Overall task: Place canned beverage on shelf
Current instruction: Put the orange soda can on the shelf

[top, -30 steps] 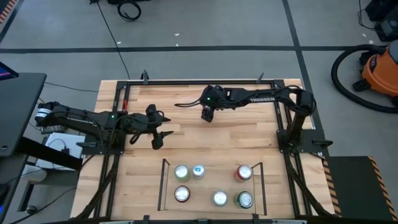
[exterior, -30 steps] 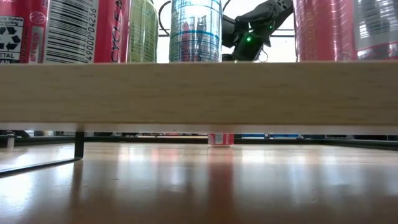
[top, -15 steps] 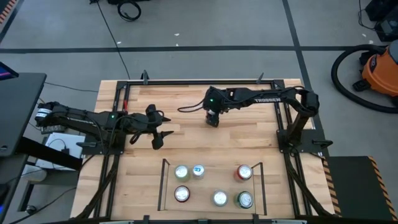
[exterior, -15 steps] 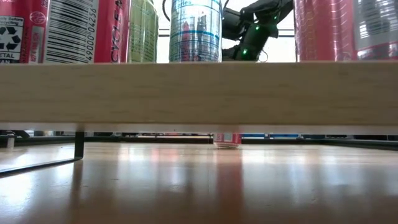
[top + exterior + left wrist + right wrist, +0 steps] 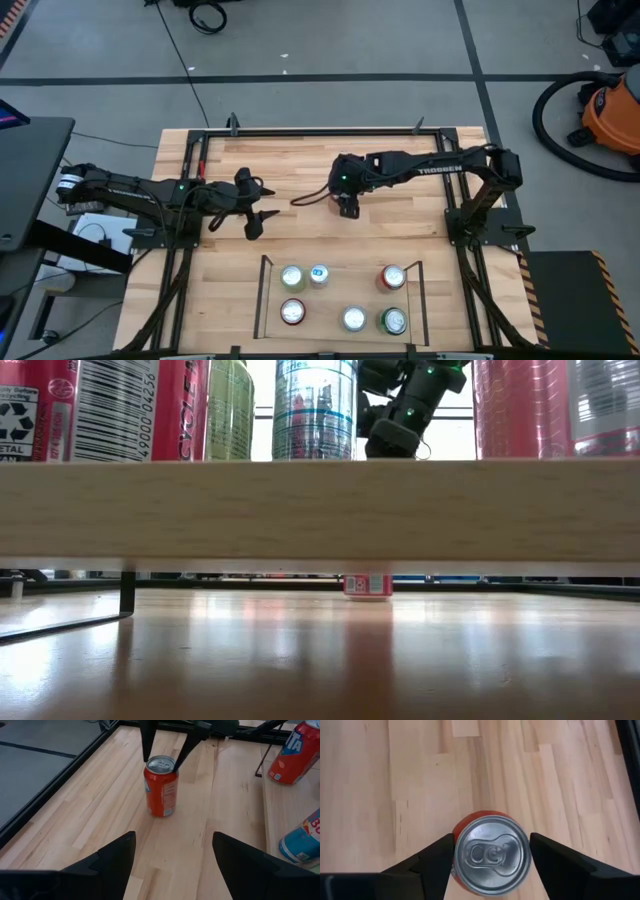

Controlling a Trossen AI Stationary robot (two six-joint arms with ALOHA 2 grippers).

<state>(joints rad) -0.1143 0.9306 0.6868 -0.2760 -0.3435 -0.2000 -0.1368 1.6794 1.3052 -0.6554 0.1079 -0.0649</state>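
My right gripper (image 5: 490, 857), fingers spread, hangs directly over the upright orange aluminium can (image 5: 491, 854) at table centre; the black-rod, wood-floored shelf (image 5: 268, 300) lies toward six o'clock. My left gripper (image 5: 257, 208), also spread, waits at nine o'clock.

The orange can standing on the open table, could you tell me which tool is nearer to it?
Right. The right tool is directly above the orange can, fingers open either side; the left tool waits apart, farther left.

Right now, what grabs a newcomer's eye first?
The right tool, hanging over the middle of the table with its fingers open on either side of an upright orange can. Next, the shelf at the near edge, already holding six cans. The left tool waits open at the left.
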